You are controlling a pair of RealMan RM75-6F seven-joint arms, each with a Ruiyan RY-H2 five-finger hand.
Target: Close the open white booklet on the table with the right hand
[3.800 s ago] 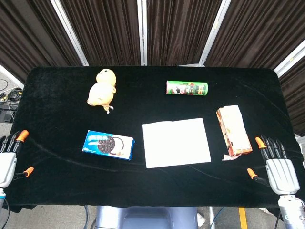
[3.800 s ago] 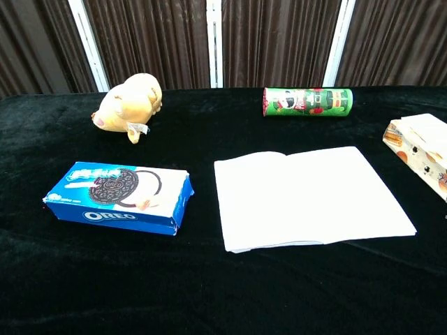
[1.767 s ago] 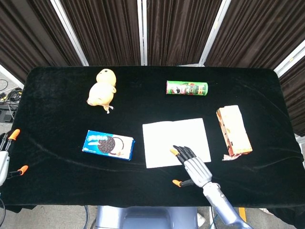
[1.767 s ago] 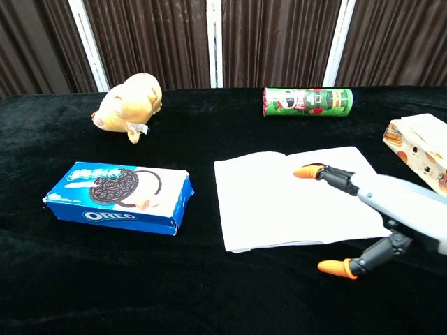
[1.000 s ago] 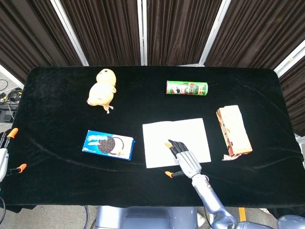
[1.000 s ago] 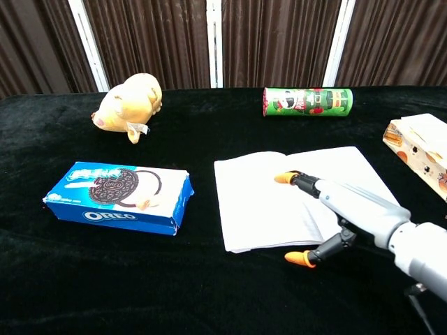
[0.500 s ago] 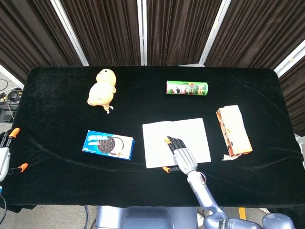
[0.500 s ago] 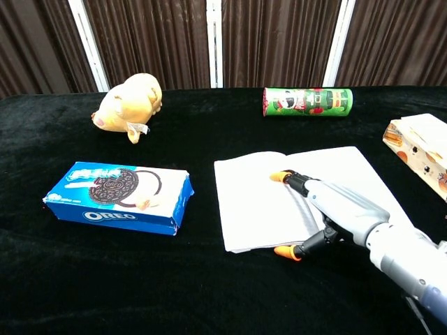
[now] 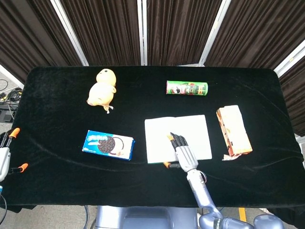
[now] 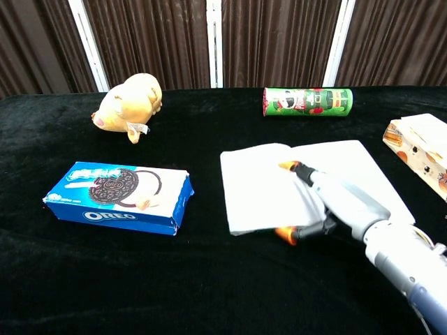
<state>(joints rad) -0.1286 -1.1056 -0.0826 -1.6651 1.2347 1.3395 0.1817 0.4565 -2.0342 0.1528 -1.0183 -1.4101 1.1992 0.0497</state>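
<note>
The open white booklet (image 9: 190, 126) lies right of the table's middle. In the chest view its left page (image 10: 255, 188) bulges up off the cloth while the right page (image 10: 353, 164) lies flat. My right hand (image 9: 183, 155) reaches in from the near edge. Its fingers (image 10: 307, 176) lie on top of the left page near the fold, and the orange thumb tip (image 10: 285, 234) sits under that page's near edge, so the page is pinched. My left hand (image 9: 5, 155) hangs at the far left edge with fingers apart, holding nothing.
A blue Oreo box (image 9: 108, 144) lies left of the booklet. A yellow plush duck (image 9: 101, 90) sits at the back left, a green chips can (image 9: 187, 88) lies behind the booklet, and a snack bag (image 9: 233, 131) lies close on its right.
My right hand came from the right edge onto the booklet. Its thumb slid under the near edge, the left page lifted, and the booklet shifted slightly right and away.
</note>
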